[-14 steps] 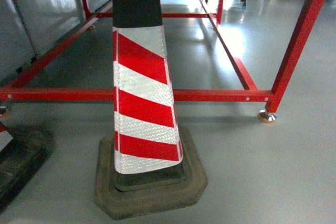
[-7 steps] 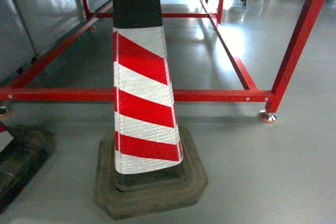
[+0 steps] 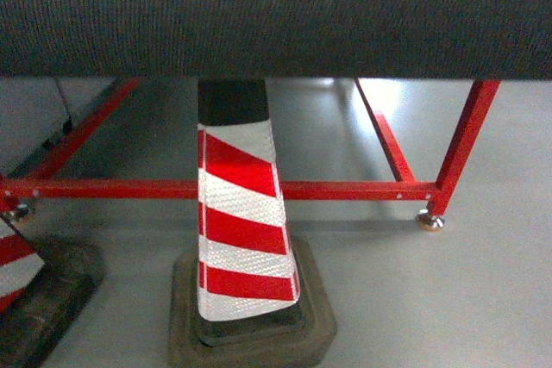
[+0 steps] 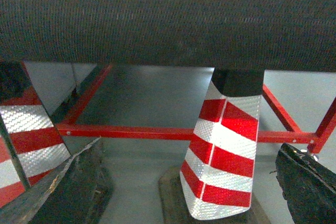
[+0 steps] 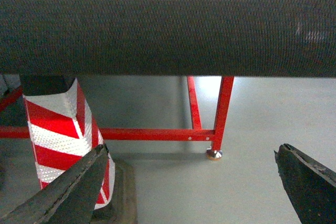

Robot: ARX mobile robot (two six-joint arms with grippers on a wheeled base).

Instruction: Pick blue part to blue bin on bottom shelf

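A dark woven band point(image 3: 276, 15) covers the top of all three views. Below it a red-and-white striped traffic cone point(image 3: 243, 230) stands upright on its black rubber base point(image 3: 250, 333), in front of a red-painted tube frame point(image 3: 345, 189) on grey floor point(image 3: 448, 299). The left gripper point(image 4: 189, 192) and the right gripper point(image 5: 194, 192) both hold their dark fingers spread wide, gripping nothing. The blue part, blue bin and bottom shelf are not visible, so their orientation cannot be told.

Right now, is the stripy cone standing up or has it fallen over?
Standing up. The red-and-white cone sits flat on its dark base on the floor, in front of the red frame.
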